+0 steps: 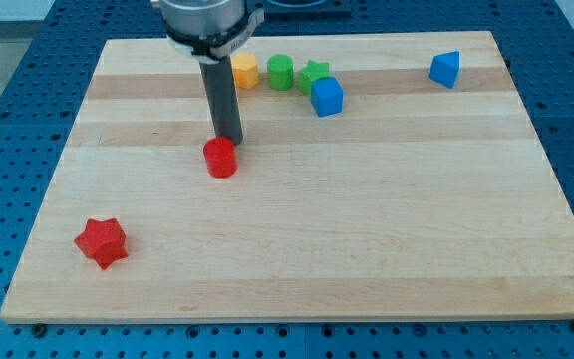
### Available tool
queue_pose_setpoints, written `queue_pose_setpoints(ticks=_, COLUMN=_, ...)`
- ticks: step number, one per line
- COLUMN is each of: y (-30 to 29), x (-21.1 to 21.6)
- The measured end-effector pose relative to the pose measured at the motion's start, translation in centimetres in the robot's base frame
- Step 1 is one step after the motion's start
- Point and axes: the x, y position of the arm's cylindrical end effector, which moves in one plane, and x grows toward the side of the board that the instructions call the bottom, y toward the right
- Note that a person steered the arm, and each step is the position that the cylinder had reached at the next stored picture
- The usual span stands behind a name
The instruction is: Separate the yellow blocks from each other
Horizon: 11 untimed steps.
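Observation:
A yellow hexagonal block (244, 71) sits near the view's top, left of centre, partly hidden on its left by my rod. No second yellow block shows; the rod may hide one. My tip (228, 141) rests just above a red cylinder (221, 158), touching or nearly touching its far side. The tip is well below the yellow block.
A green cylinder (281, 72), a green star (313, 74) and a blue cube (326, 96) lie in a row right of the yellow block. A blue block (445, 69) sits at the top right. A red star (102, 242) lies at the lower left. The board's edge (297, 317) runs along the bottom.

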Motion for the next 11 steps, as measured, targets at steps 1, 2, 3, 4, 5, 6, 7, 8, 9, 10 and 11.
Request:
queue_pose_setpoints(ticks=1, y=-0.1, x=1.8)
queue_pose_setpoints(ticks=2, y=-0.1, x=2.9)
queue_pose_setpoints(ticks=3, y=0.4, x=3.1)
queue_pose_setpoints(ticks=4, y=3.1, x=1.4)
queue_pose_setpoints(ticks=5, y=3.9, x=-2.2)
queue_pose_setpoints(ticks=6, y=3.9, x=-5.2)
queue_pose_setpoints(ticks=7, y=1.5, x=-4.8)
queue_pose_setpoints(ticks=8, y=-2.6, x=-4.4)
queue_pose_setpoints(ticks=9, y=-5.9, x=-5.2)
queue_pose_setpoints(ticks=10, y=-7.0, x=-10.3)
queue_pose_setpoints(ticks=11, y=-2.8, x=-16.4)
